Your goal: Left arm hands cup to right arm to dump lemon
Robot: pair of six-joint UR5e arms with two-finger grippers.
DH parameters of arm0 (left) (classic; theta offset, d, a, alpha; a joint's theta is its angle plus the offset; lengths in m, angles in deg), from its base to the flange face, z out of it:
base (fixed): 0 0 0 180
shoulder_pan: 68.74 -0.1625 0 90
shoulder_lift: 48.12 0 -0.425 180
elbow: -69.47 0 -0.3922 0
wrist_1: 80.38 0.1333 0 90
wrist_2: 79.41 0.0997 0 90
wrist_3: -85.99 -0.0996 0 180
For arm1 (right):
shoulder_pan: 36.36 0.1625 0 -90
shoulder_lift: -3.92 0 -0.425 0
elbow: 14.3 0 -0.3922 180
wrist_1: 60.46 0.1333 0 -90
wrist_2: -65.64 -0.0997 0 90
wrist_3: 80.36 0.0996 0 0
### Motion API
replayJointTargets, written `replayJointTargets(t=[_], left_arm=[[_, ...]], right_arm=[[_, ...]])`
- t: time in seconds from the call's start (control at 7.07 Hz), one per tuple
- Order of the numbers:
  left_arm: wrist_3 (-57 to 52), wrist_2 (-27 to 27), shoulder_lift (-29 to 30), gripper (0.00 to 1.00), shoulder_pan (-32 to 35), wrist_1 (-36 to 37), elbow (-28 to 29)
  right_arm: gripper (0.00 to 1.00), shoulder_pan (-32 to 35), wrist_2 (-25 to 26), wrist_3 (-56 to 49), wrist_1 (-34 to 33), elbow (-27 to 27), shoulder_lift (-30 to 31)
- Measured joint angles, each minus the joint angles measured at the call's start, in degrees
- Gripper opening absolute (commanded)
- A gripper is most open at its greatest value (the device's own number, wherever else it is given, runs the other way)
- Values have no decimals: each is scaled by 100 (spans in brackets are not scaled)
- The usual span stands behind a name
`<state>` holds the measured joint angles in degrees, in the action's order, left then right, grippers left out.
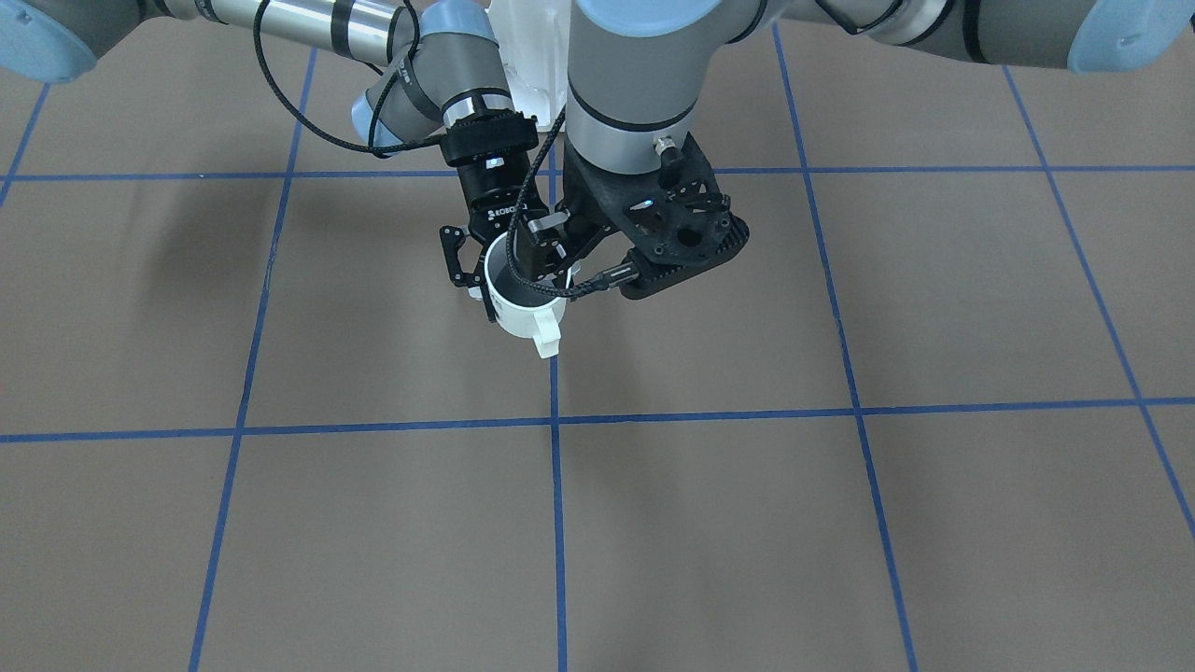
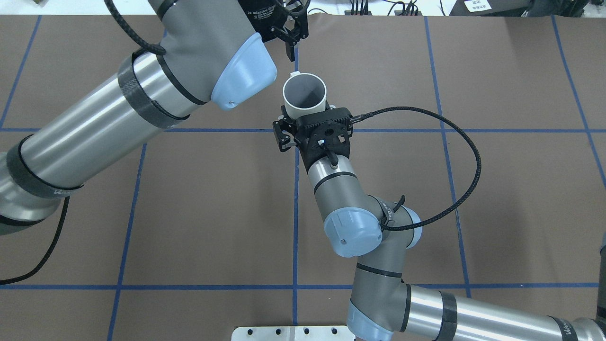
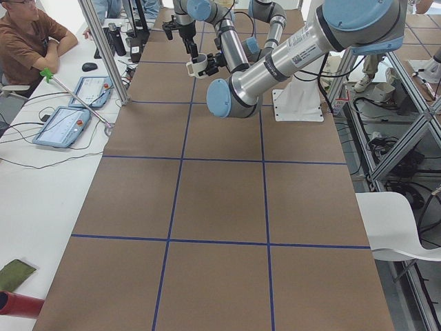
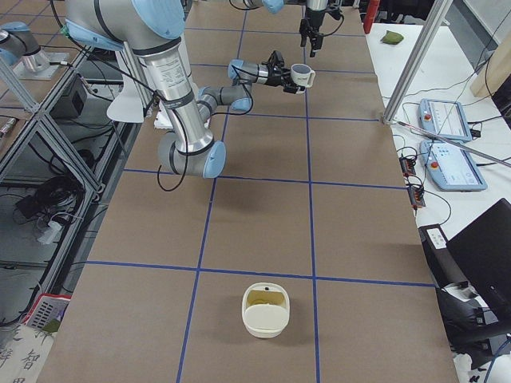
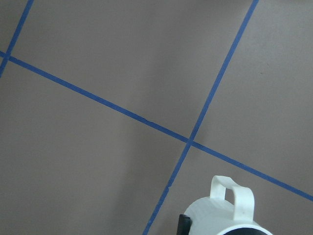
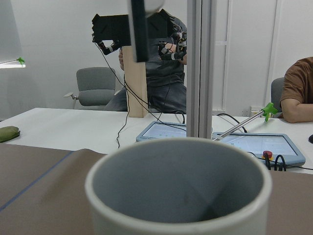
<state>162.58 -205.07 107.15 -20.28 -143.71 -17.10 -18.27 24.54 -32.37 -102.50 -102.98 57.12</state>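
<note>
**Item:** cup. White, one handle.
**Location:** held clear of the table, about midway along its length, toward the operators' edge and close to the centre blue line.
**Attitude:** upright, mouth up, long axis vertical. The handle points away from my base, toward the operators' edge.

**Holder:** my right claw, clamped on the cup's wall from the side nearer my base. One finger sits on each flank, and the wrist lies level behind the cup.

**Other claw:** my left claw, hanging fingers-down just beyond the handle and higher, apart from the cup. Its fingers are spread.

**Contents:** lemon not seen. In the overhead and right wrist views the cup's grey inside shows only shadow.

**Also listed:** white tub near the table's right end, with something yellow-green inside, well apart from the cup.

**Bearing for the pour, as I judge it:** my right wrist lies level behind the cup, so rolling it would tip the mouth sideways. The left claw looks to sit off that path.
</note>
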Motion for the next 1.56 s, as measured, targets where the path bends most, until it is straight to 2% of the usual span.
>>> replayJointTargets(t=[0.28, 0.57, 0.85, 1.27, 1.56], left_arm=[[-1, -2, -15, 79, -144, -11, -10], [-5, -12, -51, 69, -237, -13, -47], [-3, -250, -125, 61, -267, -13, -113], [5, -383, -144, 60, -323, -21, -138], [6, -388, -141, 59, -339, -27, -139]], right_arm=[[59, -1, -20, -89, -134, 8, -76], [59, 7, -10, -63, -140, 9, -85], [61, 10, 25, 150, -101, 5, -87], [66, 10, 40, 338, -86, 1, -91], [67, 11, 39, 350, -87, -10, -78]])
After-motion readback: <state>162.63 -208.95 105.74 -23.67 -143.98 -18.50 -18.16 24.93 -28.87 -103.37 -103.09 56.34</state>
